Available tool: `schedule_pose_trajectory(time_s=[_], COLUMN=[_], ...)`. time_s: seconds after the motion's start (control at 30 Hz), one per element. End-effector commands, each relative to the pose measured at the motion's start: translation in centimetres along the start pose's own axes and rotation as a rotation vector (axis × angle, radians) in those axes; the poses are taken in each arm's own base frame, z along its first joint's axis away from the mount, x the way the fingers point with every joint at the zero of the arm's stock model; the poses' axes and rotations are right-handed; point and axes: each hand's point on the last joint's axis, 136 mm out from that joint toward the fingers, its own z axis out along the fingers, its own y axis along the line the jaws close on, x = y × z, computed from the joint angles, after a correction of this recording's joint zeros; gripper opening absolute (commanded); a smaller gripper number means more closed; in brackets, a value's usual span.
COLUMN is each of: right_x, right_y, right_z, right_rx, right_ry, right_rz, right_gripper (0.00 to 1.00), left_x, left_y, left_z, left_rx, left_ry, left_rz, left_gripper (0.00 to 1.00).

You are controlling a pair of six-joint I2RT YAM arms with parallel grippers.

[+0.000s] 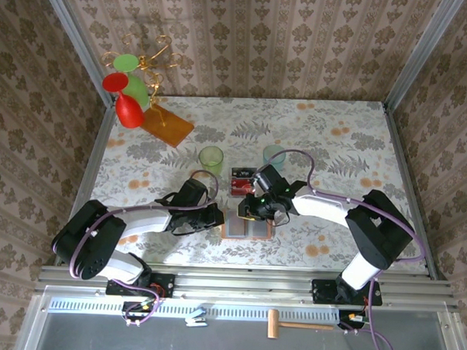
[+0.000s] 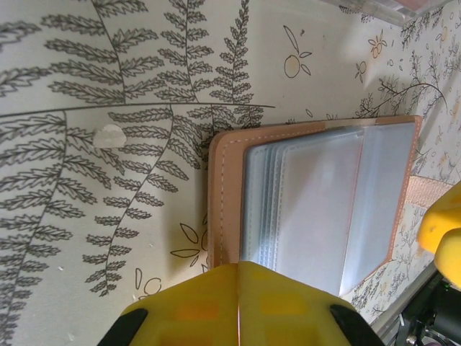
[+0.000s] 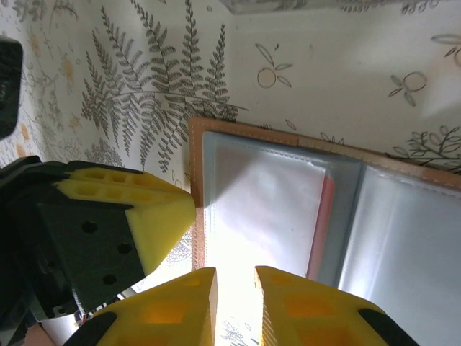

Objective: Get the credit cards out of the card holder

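left gripper (image 2: 238, 272) closed at card holder (image 2: 317, 209) edge | right gripper (image 3: 232, 280) narrowly parted, grip not discernible | red card (image 3: 325, 223) lodged just beyond it

No legible txt, nos., logos or signs anywhere. Cards (image 1: 242, 180) on the bench (image 1: 336, 133) carry light markings, too small to read. Card holder (image 2: 317, 209) sleeves look plain in both wrist views, no print to make out.
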Motion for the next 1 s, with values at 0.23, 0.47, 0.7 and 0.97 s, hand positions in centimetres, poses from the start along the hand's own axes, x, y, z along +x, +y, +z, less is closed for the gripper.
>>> schedule_pose_trajectory(time_s=[0.23, 0.47, 0.7, 0.97], right_x=[1.4, 1.7, 1.8, 1.7], right_y=[-0.2, -0.5, -1.3, -2.4], right_z=[1.5, 2.1, 2.2, 1.4], right_rx=[0.017, 0.029, 0.066, 0.132], right_ry=[0.058, 0.075, 0.071, 0.05], right_rz=[0.032, 0.036, 0.038, 0.036], right_gripper=[0.24, 0.27, 0.27, 0.27], left_x=[0.8, 0.9, 1.1, 1.2], left_y=[0.9, 1.1, 1.4, 1.6], left_z=[0.3, 0.4, 0.5, 0.6], left_rx=[-0.027, -0.032, -0.042, -0.047], left_ry=[0.027, 0.031, 0.039, 0.042], left_rz=[0.008, 0.006, 0.004, 0.003], left_gripper=[0.08, 0.08, 0.07, 0.07])
